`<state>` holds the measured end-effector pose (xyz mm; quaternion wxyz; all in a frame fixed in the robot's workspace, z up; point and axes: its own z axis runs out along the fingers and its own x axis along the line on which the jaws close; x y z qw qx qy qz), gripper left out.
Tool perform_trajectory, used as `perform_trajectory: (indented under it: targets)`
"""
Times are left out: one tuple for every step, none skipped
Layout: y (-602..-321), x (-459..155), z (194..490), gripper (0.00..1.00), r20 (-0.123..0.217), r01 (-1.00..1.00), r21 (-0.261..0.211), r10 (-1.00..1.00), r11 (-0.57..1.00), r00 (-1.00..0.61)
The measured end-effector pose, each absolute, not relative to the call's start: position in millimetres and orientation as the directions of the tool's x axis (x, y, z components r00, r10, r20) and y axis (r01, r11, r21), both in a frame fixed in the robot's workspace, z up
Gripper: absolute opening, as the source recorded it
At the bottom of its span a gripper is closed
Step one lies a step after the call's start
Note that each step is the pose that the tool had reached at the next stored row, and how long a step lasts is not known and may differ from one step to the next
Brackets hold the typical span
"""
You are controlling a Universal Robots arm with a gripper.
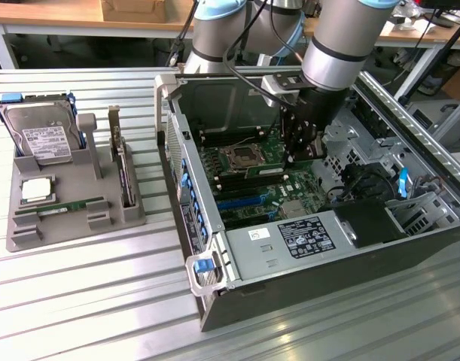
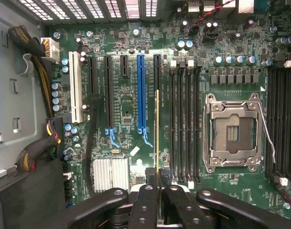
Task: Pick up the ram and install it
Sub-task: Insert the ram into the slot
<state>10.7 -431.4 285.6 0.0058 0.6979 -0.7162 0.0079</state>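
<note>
Ribbed metal tabletop [image 1: 102,293] carries an open computer case [image 1: 312,278] at the exterior view's right and a grey parts holder [image 1: 34,226] at left, with a hard drive [image 1: 41,135] and a second memory stick [image 1: 64,206]. Over the motherboard [image 2: 126,105], the gripper [image 2: 158,191] is clamped on the ram [image 2: 157,129], held edge-on above the memory slots [image 2: 183,124] beside the CPU socket [image 2: 233,131].

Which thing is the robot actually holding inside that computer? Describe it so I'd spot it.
Look inside the open computer case, above the green motherboard. The gripper is shut on the ram, a thin stick seen edge-on beside the black memory slots. Unlike those fixed slots, it hangs from the fingers.
</note>
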Motion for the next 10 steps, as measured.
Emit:
perform_trajectory:
  targets:
    - [-431.3, 9.6, 285.3, 0.12, 0.019, -1.0, -0.003, -0.999, 0.026, -0.026]
    - [-431.0, 8.3, 284.9, 0.12, 0.019, -1.0, -0.003, -0.999, 0.026, -0.026]
    - [-430.0, 7.3, 284.3, 0.12, 0.019, -1.0, -0.003, -0.999, 0.026, -0.026]
    - [-428.5, 6.3, 283.6, 0.12, 0.019, -1.0, -0.003, -0.999, 0.026, -0.026]
    - [-427.5, 5.8, 283.2, 0.12, 0.019, -1.0, -0.003, -0.999, 0.026, -0.026]
    - [-426.6, 5.5, 282.9, 0.12, 0.019, -1.0, -0.003, -0.999, 0.025, -0.025]
    - [-425.6, 5.0, 282.4, 0.12, 0.019, -1.0, -0.003, -1.0, 0.025, -0.025]
    - [-425.1, 4.1, 281.9, 0.12, 0.019, -1.0, -0.003, -1.0, 0.025, -0.025]
    - [-424.6, 0.7, 280.6, 0.12, 0.019, -1.0, -0.003, -1.0, 0.025, -0.025]
    - [-424.0, -0.9, 279.7, 0.12, 0.019, -1.0, -0.003, -1.0, 0.025, -0.025]
